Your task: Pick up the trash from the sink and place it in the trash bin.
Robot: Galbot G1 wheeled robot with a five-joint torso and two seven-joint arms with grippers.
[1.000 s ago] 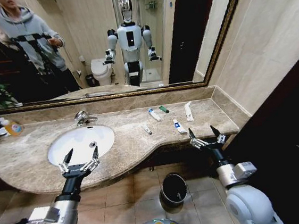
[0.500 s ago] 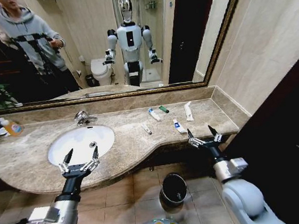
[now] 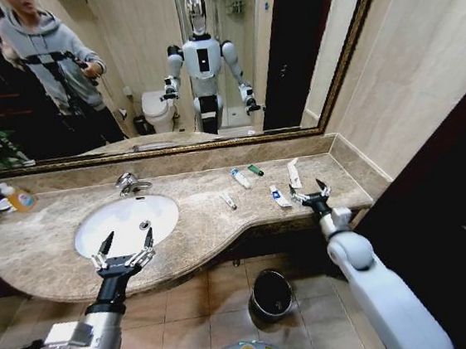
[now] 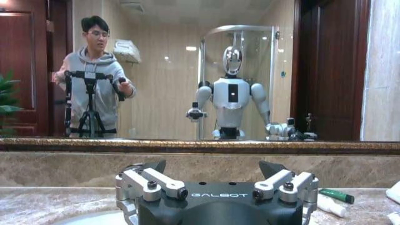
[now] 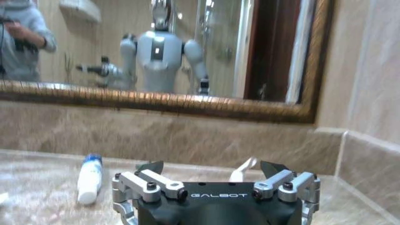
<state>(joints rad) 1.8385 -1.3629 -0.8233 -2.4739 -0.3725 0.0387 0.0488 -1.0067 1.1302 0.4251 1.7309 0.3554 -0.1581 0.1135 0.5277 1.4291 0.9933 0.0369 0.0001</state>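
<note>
Marble counter [image 3: 204, 219] stretches before us, with the trash [image 3: 279, 196] scattered beside the sink [image 3: 89, 231], not in it. Our right gripper [image 3: 312, 193] has just reached forward over the counter edge, jaws wide and empty, nearing the pieces. Our left gripper [image 3: 123, 251] hovers open at the basin; the trash bin [image 3: 271, 294] waits below.

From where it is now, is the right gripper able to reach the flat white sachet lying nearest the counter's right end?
Probably yes. The right gripper is open above the marble counter, just in front of the flat white sachet, with nothing between them.
</note>
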